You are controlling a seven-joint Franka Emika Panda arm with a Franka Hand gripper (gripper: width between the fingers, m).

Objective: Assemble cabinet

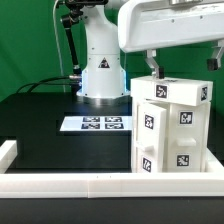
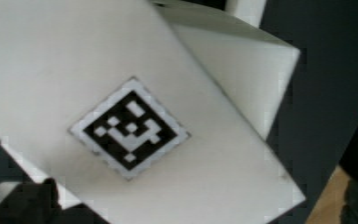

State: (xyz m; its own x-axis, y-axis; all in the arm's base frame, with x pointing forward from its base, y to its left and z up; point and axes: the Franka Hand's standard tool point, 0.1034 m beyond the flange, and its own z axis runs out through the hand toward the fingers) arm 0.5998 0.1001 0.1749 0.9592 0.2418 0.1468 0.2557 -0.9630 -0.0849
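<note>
Border rail (image 1: 110, 185) in front; cabinet (image 1: 170, 125) stands upright; end effector (image 1: 185, 62) released above.

A robotics lab bench set up for recorded trials.
A white robot arm (image 1: 100, 60) is bolted at the far side of a black table (image 1: 40, 120), where the marker board (image 1: 93, 124) lies flat; white border rails (image 1: 70, 182) fence the near edge, and cables (image 1: 45, 85) trail behind.
</note>
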